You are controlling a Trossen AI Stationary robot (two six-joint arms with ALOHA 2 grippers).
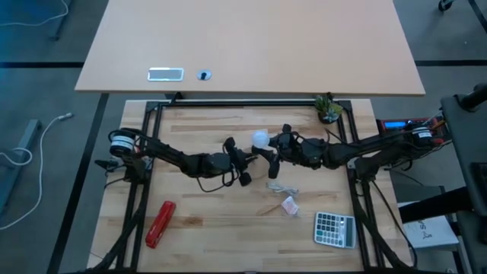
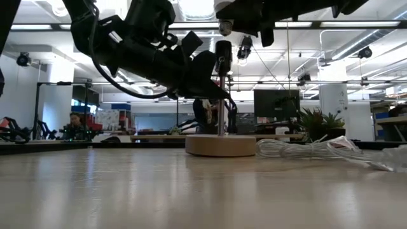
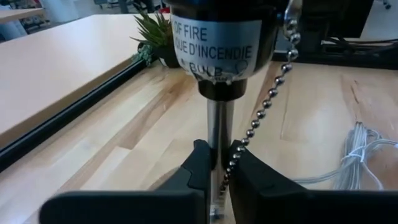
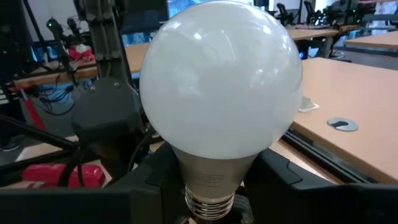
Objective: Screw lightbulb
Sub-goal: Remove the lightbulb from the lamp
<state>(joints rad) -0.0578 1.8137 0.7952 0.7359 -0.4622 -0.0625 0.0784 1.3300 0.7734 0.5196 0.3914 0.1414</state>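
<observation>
The lightbulb [image 4: 221, 81], white and frosted with a grey screw neck, is in my right gripper [image 4: 214, 186], which is shut on it above the table's middle [image 1: 261, 138]. A lamp stands on a round wooden base [image 2: 220, 145]. It has a thin metal stem [image 3: 219, 124], a black socket with a warning label [image 3: 217, 37] on top, and a bead pull chain [image 3: 267, 99] hanging beside the stem. My left gripper [image 3: 221, 171] is shut on that stem, below the socket and above the base [image 2: 213, 89]. My left gripper pinches the lamp's metal stem [image 3: 219, 146] between its two fingers, a little below the socket. The fingers come nearly level from the table's left and lie across the upright stem. The lamp stands on its wooden base on the table. My right gripper pinches the lightbulb's narrow neck [image 4: 211, 177], just above the screw thread, with one finger on each side [image 4: 155, 180]. The round globe sticks out beyond the fingers. The bulb is lifted clear of the table, above the lamp's socket.
A coiled white cord [image 2: 299, 149] lies right of the lamp base, with a small pinkish packet [image 1: 289, 205] and a calculator [image 1: 335, 228] nearer the front right. A red tool [image 1: 160, 224] lies front left. A small plant [image 1: 328, 108] stands at the far right.
</observation>
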